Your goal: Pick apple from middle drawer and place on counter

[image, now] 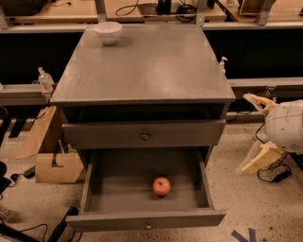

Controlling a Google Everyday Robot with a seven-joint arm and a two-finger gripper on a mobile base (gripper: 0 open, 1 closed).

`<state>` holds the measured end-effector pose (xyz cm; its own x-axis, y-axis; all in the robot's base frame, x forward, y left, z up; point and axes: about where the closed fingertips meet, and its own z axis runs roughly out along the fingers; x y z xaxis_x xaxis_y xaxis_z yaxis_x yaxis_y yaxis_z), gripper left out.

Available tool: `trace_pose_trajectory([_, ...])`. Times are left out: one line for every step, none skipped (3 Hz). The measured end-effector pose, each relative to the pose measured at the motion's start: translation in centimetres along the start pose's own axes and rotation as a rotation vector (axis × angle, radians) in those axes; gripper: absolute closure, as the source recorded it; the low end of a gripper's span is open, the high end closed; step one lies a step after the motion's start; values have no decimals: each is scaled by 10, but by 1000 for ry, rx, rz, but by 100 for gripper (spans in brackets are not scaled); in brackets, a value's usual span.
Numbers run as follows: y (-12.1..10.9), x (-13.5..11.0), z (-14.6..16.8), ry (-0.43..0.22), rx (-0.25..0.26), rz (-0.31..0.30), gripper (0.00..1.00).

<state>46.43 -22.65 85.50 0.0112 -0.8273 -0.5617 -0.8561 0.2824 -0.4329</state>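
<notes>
The apple [161, 186], small, red with a yellowish patch, lies on the floor of the open middle drawer [146, 220], right of centre and near the front. The drawer is pulled out at the bottom of the grey cabinet. The counter [151, 64] is the cabinet's flat grey top. My gripper [246, 134] is to the right of the cabinet, at about the height of the closed upper drawer. It is above and right of the apple and outside the drawer. Its two beige fingers [259, 159] are spread apart and hold nothing.
A white bowl [108, 32] stands at the counter's back left corner. A closed drawer front with a brassy knob [145, 136] sits above the open drawer. Cardboard boxes [57, 166] lie on the floor at left. Cables [275, 176] lie at right. Pale wooden benches [57, 7] run behind.
</notes>
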Motion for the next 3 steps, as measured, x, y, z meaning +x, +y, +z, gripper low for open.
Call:
trace_pose_trajectory([0,0,0,0,0,0,0])
trace_pose_trajectory([19,7,22,-17,-55,30,0])
trace_pose_trajectory([80,36,102,-113,-166,130,0])
